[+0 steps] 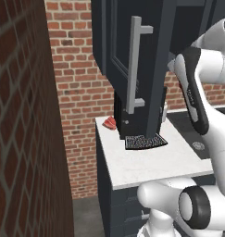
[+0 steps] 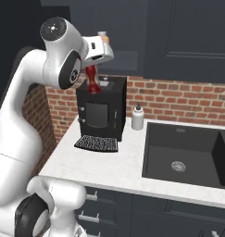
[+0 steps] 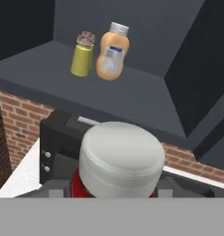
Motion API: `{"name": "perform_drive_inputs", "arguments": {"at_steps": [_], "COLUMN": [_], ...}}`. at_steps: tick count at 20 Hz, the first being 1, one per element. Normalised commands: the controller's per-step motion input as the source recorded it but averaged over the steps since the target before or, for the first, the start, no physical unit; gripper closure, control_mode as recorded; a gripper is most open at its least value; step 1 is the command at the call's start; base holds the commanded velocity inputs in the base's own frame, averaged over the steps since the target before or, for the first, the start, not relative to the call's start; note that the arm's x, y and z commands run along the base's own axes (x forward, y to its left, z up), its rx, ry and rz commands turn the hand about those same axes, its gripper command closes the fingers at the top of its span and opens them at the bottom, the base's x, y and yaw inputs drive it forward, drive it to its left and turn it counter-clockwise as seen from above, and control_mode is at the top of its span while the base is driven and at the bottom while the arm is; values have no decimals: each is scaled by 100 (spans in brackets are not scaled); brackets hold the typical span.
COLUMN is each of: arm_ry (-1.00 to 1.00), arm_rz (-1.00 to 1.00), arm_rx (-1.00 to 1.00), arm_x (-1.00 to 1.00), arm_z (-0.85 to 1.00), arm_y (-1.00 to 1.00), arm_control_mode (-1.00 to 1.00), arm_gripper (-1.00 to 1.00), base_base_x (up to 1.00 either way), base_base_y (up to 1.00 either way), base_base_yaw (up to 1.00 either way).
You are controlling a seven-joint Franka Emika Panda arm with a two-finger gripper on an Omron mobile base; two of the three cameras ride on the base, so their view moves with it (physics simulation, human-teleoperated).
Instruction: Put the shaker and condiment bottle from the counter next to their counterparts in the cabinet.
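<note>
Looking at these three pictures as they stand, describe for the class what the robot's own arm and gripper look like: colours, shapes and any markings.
The arm is built of smooth, rounded glossy white segments, with dark grey to black bands and round caps at the joints. A dark stripe runs along one link in the left base view. The hand is a boxy white block, and the gripper ends in two small dark fingertips. No cables or lettering can be made out.

Bench (image 2: 109, 166): carrying a black coffee machine (image 2: 101, 109) and white dispenser bottle (image 2: 138, 117) along its back edge.
Cabinet shelf (image 3: 132, 97): carrying a yellow-green shaker (image 3: 83, 55) beside an orange bottle (image 3: 113, 53).
</note>
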Motion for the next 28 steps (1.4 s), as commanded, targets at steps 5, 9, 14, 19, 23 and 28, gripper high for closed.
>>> {"name": "perform_drive_inputs", "arguments": {"at_steps": [5,9,14,19,23,28], "arm_ry": [0,0,0,-7,-13,-3], "arm_rz": [0,0,0,-4,-6,-5], "arm_rx": [9,19,2,0,-1,0], "arm_x": [3,4,0,4,26,24], "arm_z": [28,27,0,0,0,-7], "arm_y": [-1,-8,-1,0,4,1], "arm_control_mode": [-100,-100,-100,-100,-100,-100], "arm_gripper": [100,100,100,100,100,100], "base_base_x": [0,0,0,0,0,0], "base_base_y": [0,0,0,0,0,0], "base_base_yaw": [0,0,0,0,0,0]}}
